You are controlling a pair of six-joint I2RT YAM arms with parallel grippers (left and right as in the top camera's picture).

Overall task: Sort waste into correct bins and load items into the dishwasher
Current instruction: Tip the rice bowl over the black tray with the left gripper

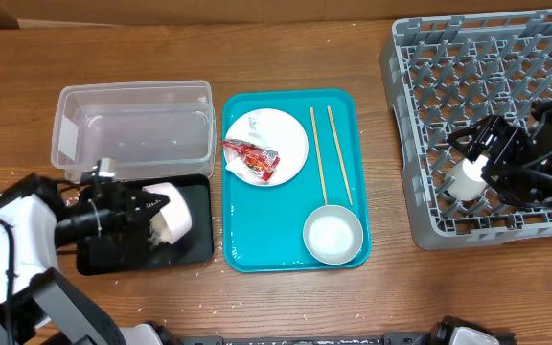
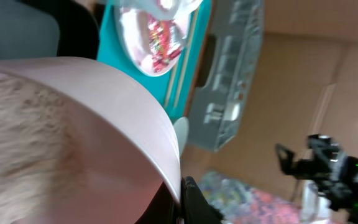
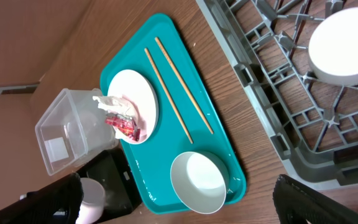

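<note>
Left jaws grip the tilted dish (image 1: 174, 220) over the black tray (image 1: 195, 251), near-left corner of the table (image 1: 286, 307); right jaws gape above the racked cup (image 1: 463, 181)

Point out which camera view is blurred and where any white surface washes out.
Left wrist view: blurred throughout, as the white dish sits too near the lens. Overhead view: sharp, evenly lit, with soft shadows. Right wrist view: sharp, though the white cup in the grey rack looks nearly blown out.
</note>
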